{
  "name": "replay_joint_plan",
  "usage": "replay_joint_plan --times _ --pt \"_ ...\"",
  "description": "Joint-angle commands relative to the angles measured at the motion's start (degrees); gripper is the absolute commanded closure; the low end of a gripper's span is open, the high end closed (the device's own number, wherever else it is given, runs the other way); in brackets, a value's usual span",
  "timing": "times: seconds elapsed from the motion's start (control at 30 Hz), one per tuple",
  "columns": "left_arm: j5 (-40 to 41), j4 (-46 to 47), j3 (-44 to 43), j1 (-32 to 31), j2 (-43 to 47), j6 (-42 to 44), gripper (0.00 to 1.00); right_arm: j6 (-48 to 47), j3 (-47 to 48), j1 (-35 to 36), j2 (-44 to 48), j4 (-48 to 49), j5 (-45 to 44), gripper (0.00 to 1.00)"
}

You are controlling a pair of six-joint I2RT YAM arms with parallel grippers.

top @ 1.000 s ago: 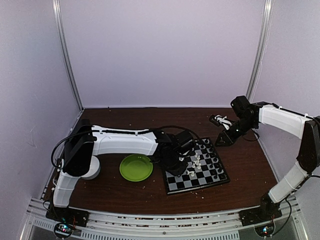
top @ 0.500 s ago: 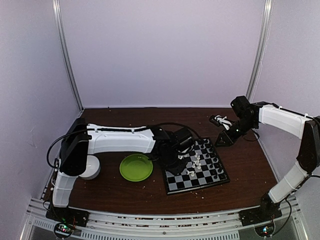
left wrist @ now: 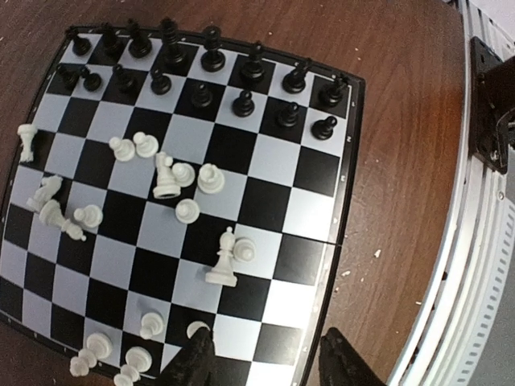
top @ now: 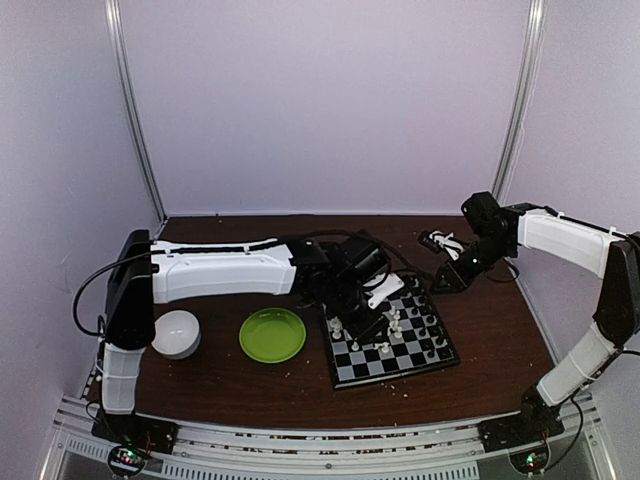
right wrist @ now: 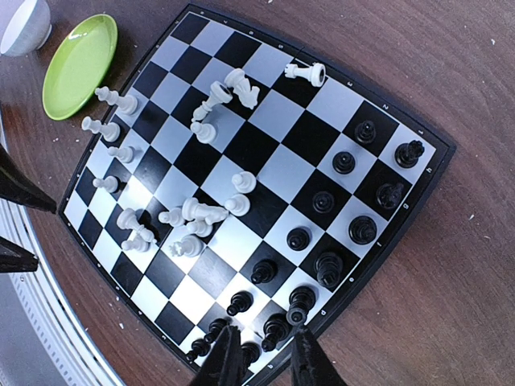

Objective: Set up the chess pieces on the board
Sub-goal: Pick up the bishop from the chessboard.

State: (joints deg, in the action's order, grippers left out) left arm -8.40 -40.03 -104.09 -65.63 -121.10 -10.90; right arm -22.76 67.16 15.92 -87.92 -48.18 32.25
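Observation:
The board lies right of centre on the brown table. Black chess pieces stand in two rows along one side. White pieces are scattered over the rest, some lying down. My left gripper hovers open over a corner of the board, with nothing between its fingers. A white pawn stands right by one fingertip. My right gripper hangs high behind the board. In its wrist view the right gripper is narrowly open and empty above the black pieces.
A round green plate sits just left of the board, with a white bowl further left. Pale crumbs dot the table. The metal rail runs along the near edge.
My left gripper opened and lifted back from the board's left part, and white pieces it had covered now show there. The right arm has not moved.

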Motion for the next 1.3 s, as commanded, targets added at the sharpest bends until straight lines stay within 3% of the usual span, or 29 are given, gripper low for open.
replay_joint_plan --times 0.0,0.5,1.27 --pt "-4.5 3.0 -1.5 1.2 -3.6 9.4 0.54 -0.4 1.2 -0.3 -0.1 -0.1 0.1 0.77" --pt "-4.5 3.5 -4.7 3.3 -10.3 14.5 0.55 -1.0 1.2 -0.3 -1.6 -0.3 -0.9 0.77" --pt "-1.9 2.7 -5.6 3.2 -13.0 16.8 0.67 -1.4 1.6 -0.3 -3.0 -0.9 -0.5 0.77"
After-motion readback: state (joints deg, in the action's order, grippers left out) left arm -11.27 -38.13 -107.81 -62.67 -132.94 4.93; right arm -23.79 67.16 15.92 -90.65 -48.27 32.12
